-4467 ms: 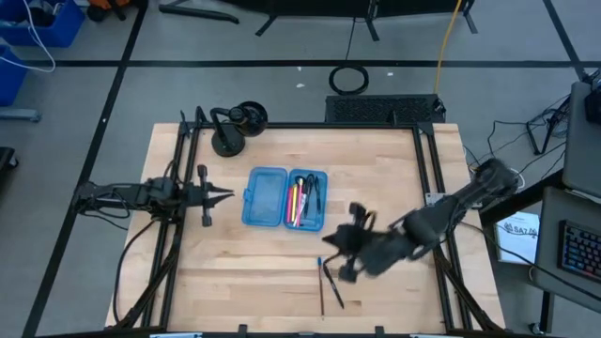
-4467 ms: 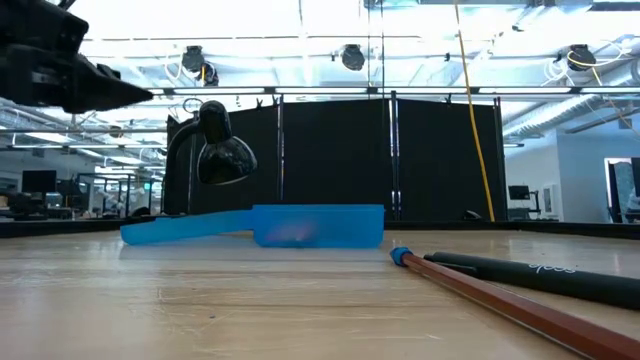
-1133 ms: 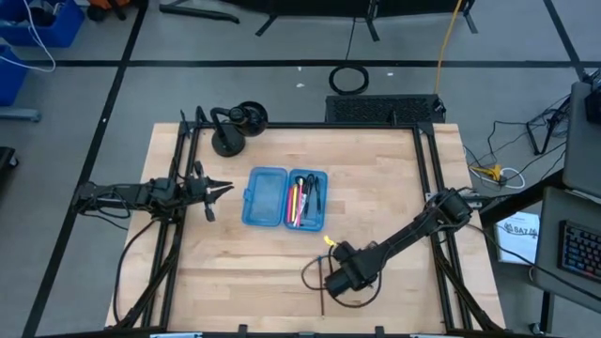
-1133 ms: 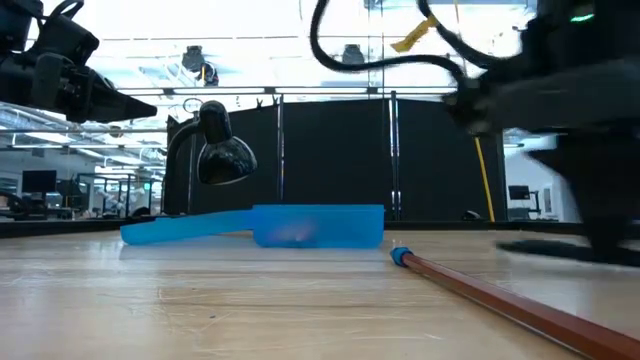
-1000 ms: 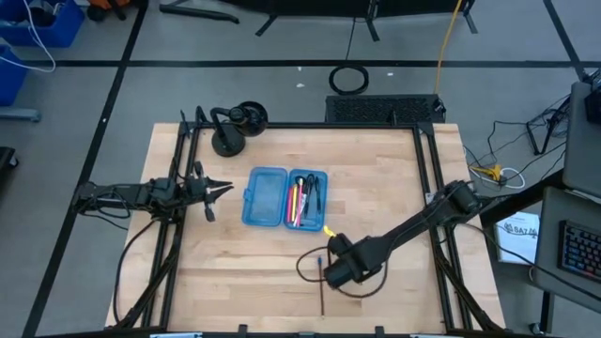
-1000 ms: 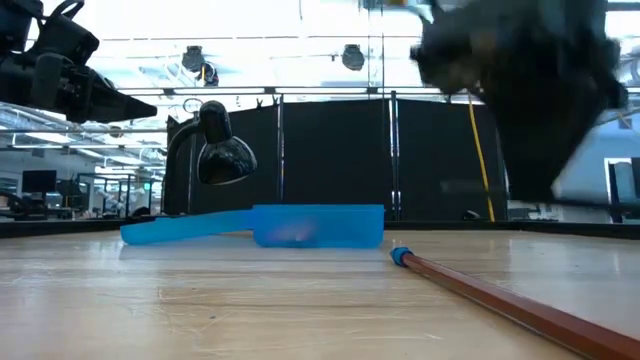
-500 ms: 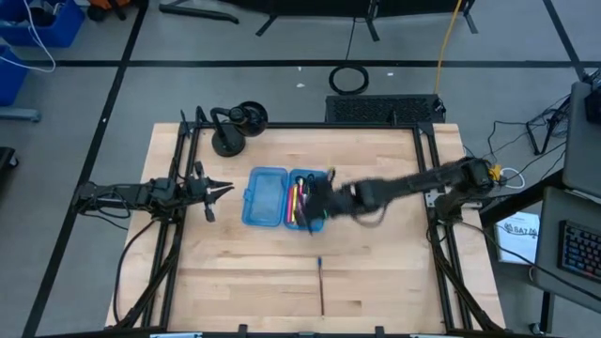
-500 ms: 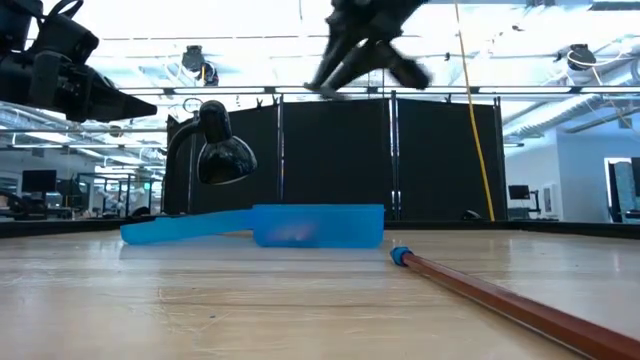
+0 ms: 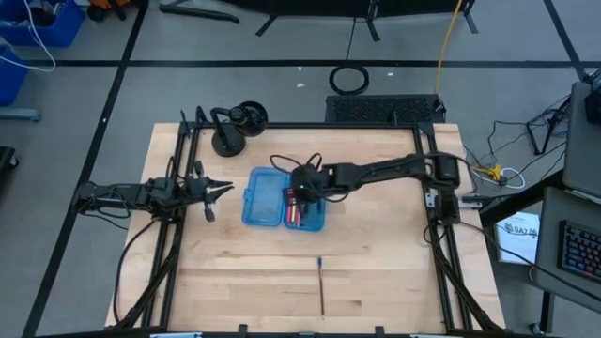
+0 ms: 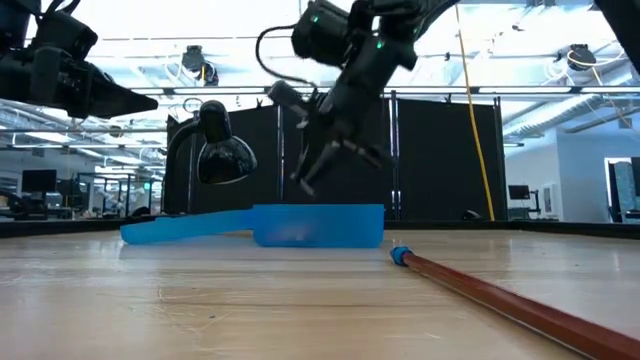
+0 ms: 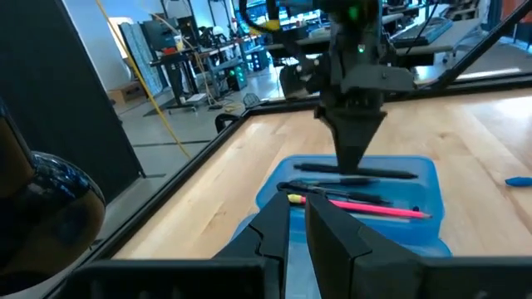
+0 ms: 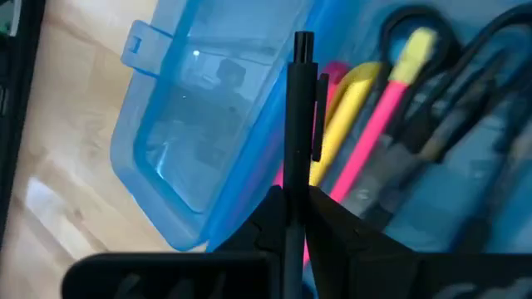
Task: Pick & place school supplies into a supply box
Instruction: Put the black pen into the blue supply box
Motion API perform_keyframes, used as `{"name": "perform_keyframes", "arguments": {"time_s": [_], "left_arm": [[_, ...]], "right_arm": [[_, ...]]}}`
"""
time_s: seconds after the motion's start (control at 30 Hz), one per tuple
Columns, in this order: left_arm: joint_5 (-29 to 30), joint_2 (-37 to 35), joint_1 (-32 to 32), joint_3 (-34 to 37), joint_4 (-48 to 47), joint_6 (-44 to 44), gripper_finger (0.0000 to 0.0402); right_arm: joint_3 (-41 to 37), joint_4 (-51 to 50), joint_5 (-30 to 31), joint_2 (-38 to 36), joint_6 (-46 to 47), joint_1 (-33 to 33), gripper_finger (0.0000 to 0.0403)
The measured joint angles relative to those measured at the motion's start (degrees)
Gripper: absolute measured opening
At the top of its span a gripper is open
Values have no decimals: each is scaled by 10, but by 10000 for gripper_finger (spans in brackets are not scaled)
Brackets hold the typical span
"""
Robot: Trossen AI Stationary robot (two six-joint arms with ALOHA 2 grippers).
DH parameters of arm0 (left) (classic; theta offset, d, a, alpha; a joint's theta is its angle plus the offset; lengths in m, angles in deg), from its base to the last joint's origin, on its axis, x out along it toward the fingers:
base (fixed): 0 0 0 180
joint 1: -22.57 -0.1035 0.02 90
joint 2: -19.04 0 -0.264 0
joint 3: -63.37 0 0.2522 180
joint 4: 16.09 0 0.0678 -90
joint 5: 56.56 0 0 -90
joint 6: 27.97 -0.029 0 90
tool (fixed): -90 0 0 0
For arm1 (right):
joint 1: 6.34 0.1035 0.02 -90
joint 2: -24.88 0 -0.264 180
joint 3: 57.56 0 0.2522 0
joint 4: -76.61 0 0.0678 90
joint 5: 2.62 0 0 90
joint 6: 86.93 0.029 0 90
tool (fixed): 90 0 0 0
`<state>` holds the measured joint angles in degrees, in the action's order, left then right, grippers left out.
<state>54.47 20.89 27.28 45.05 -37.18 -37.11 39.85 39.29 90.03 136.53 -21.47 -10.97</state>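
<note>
Looking down from the high camera, I see my right gripper reaching across the table and hanging over the translucent blue plastic hinged supply box, which lies open near the middle of the light wooden table. In the right wrist view its two dark fingers are pinched tight on a slim black pen, which points out over the box, above the ridge where the two halves meet. One half of the box is bare; the other holds a pink pen, a yellow one and the black-handled scissors, lying side by side. A long red-brown pencil with a blue tip lies alone on the table nearer the front edge, well apart from the box. My left gripper waits at the table's left edge, fingers nearly together and holding nothing. A black round-based desk lamp stands at the back left corner.
</note>
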Motion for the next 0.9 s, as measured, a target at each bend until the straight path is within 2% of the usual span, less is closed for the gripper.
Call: {"name": "perform_keyframes", "arguments": {"time_s": [0.23,0.6,0.9], "left_arm": [[-1,0,0,0,2,-7,47],[-1,0,0,0,3,-2,47],[-1,0,0,0,3,7,47]], "right_arm": [[0,7,1,37,13,-20,19],[0,-31,3,38,-6,-37,25],[-42,-5,1,36,0,-36,29]]}}
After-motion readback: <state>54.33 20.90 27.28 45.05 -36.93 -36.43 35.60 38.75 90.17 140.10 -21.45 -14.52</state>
